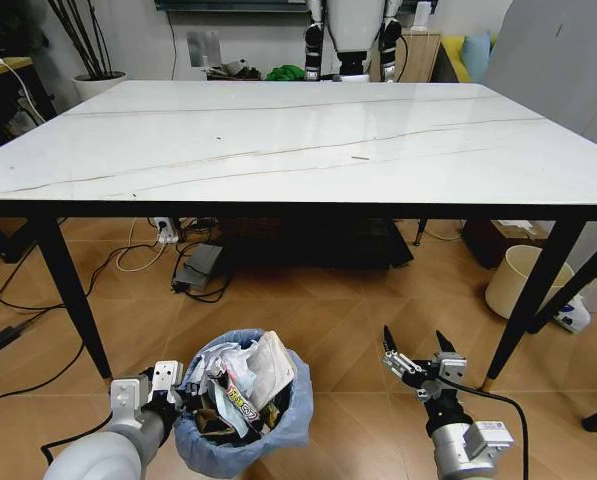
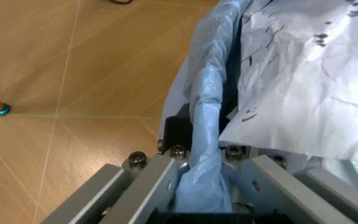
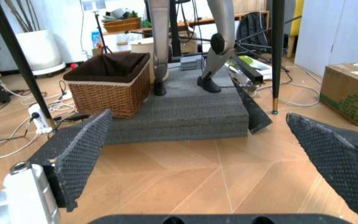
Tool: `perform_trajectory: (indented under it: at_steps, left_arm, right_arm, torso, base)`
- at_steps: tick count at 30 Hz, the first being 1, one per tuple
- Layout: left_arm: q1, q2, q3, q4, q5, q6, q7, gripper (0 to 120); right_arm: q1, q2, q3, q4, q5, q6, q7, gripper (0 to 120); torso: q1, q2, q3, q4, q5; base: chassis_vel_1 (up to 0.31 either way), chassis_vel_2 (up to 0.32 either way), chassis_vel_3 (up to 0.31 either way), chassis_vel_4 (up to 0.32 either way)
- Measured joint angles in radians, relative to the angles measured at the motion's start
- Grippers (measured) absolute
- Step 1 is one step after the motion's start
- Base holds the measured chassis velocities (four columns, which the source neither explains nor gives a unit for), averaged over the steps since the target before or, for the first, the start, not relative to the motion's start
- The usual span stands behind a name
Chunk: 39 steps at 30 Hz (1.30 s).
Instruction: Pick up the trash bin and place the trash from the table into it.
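The trash bin (image 1: 240,425), lined with a crinkly blue-grey bag, stands on the wooden floor in front of the table (image 1: 298,140). It is stuffed with trash (image 1: 248,378): crumpled papers, wrappers and a white sheet. My left gripper (image 1: 168,392) is shut on the bin's near-left rim. In the left wrist view its fingers (image 2: 148,186) pinch the blue bag rim (image 2: 207,130), beside crumpled printed paper (image 2: 303,70). My right gripper (image 1: 415,345) hangs open, low and to the right of the bin, holding nothing. Its fingers (image 3: 82,144) are spread wide. The marble top is bare.
Black table legs (image 1: 73,290) flank the floor space. Cables and a power strip (image 1: 193,265) lie under the table. A cream bin (image 1: 518,280) stands right. Beyond are a wicker basket (image 3: 107,81), a grey foam platform (image 3: 179,112) and a cardboard box (image 3: 350,91).
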Motion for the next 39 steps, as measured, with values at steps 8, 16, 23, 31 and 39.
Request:
perform_trajectory:
  at_steps: [8, 16, 23, 31, 39]
  left_arm:
    - [-0.008, -0.013, 0.001, 0.022, 0.01, 0.0, 0.008, 0]
    - [-0.024, -0.027, -0.003, 0.081, 0.019, 0.0, -0.01, 0]
    - [-0.042, -0.055, -0.004, 0.153, -0.019, -0.005, -0.044, 0]
    - [-0.046, -0.079, -0.016, 0.237, -0.018, -0.028, -0.031, 0]
    - [-0.046, -0.09, -0.023, 0.289, 0.046, -0.044, 0.036, 0]
  right_arm:
    - [0.007, -0.005, 0.004, -0.005, 0.003, 0.0, 0.001, 100]
    - [0.012, -0.001, 0.002, -0.014, 0.001, 0.003, 0.001, 100]
    - [0.015, 0.0, 0.002, -0.019, 0.001, 0.004, 0.0, 100]
    - [0.016, 0.003, 0.002, -0.02, 0.001, 0.004, 0.0, 100]
    - [0.016, 0.006, 0.001, -0.017, 0.001, 0.004, 0.0, 100]
  torso:
    - [-0.01, -0.035, -0.025, 0.0, 0.0]
    - [-0.016, -0.05, -0.034, 0.0, -0.0001]
    - [-0.016, -0.049, -0.033, 0.0001, -0.0001]
    - [-0.015, -0.045, -0.03, 0.0001, 0.0]
    - [-0.014, -0.043, -0.029, 0.0001, 0.0]
  base:
    - [0.0, 0.0, 0.0, 0.0]
    - [0.0, 0.0, 0.0, 0.0]
    - [0.0, 0.0, 0.0, 0.0]
    - [0.0, 0.0, 0.0, 0.0]
    - [0.0, 0.0, 0.0, 0.0]
